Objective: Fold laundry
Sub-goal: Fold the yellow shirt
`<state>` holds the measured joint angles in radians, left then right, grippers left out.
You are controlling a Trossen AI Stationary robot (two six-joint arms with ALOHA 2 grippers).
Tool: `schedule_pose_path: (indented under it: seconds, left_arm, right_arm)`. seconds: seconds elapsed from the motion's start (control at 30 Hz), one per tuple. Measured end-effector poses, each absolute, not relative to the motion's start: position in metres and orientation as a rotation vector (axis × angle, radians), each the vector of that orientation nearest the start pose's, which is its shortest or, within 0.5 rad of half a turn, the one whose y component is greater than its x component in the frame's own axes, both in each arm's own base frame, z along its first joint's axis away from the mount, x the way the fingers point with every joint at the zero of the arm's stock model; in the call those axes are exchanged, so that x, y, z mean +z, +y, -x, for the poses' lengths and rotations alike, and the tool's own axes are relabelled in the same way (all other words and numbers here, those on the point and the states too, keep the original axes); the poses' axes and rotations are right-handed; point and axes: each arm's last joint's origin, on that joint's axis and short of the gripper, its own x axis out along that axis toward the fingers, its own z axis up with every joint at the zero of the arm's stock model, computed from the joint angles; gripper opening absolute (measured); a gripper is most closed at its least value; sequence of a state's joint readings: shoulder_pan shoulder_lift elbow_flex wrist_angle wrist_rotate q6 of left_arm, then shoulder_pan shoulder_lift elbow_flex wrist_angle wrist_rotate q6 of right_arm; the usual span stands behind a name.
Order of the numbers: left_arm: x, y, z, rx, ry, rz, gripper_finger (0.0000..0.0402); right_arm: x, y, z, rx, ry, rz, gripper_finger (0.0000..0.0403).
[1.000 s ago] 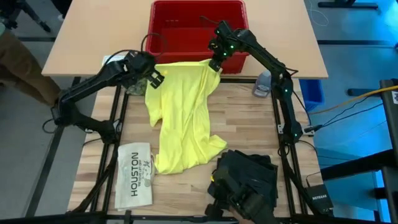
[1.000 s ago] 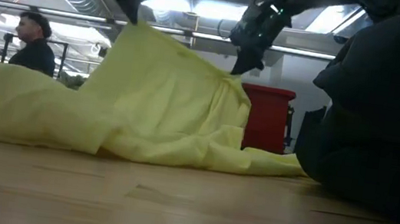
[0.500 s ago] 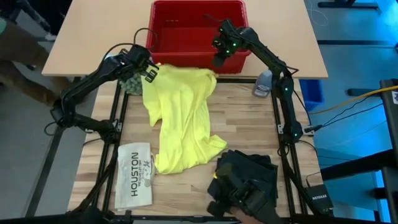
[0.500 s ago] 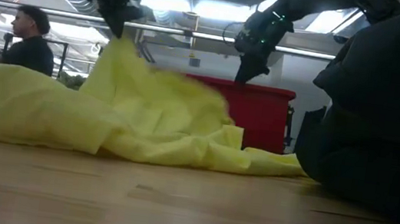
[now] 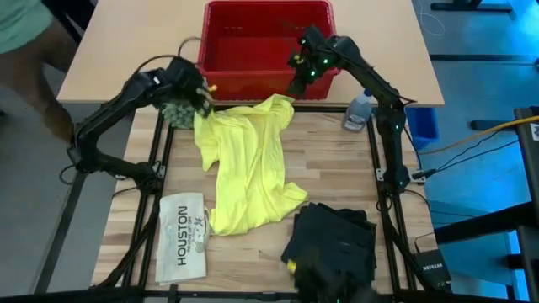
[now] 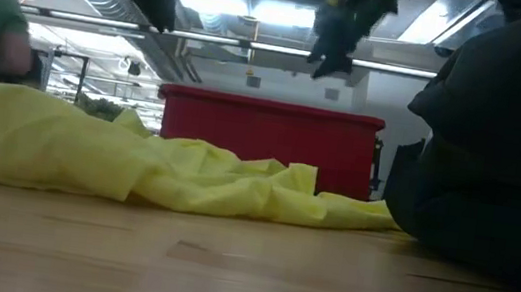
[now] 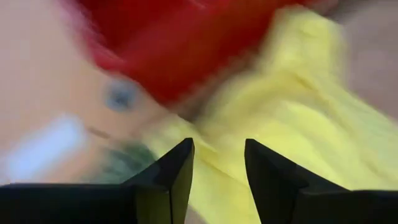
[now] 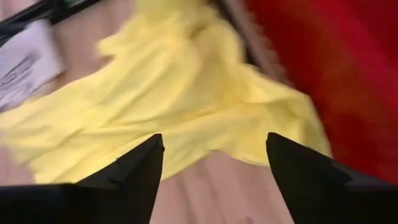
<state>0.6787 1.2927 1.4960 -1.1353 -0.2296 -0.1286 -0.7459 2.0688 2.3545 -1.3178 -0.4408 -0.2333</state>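
The yellow T-shirt (image 5: 244,164) lies crumpled on the table (image 5: 328,164), its top edge at 12 o'clock just below the red basket (image 5: 265,42). Both hands hang above it, released and empty: the left hand (image 5: 202,94) at 10 o'clock, the right hand (image 5: 295,84) at 1 o'clock. Dark trousers (image 5: 337,244), seemingly folded, sit at 5 o'clock.
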Motion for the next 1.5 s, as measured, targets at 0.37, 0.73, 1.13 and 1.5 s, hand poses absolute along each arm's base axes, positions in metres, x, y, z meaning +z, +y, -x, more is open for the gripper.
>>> schedule_pose_path:
  seconds: [0.37, 0.73, 1.13, 1.5]
  left_arm:
    - [0.370, 0.021, -0.163, 0.498, 0.769, 0.447, 0.0098]
    - [0.291, -0.043, -0.164, 0.316, 0.898, 0.542, 0.0097]
    - [0.236, -0.076, -0.184, 0.189, 0.786, 0.604, 0.0097]
    - [0.180, -0.083, -0.228, 0.444, 0.698, 0.601, 0.0017]
  right_arm:
    - [0.401, -0.144, -0.337, 0.039, 0.971, -0.182, 0.0207]
    - [0.297, -0.062, -0.350, 0.067, 1.266, -0.240, 0.0188]
    - [0.241, -0.008, -0.374, 0.078, 1.112, -0.365, 0.0188]
    - [0.215, -0.001, -0.394, -0.073, 1.083, -0.381, 0.0021]
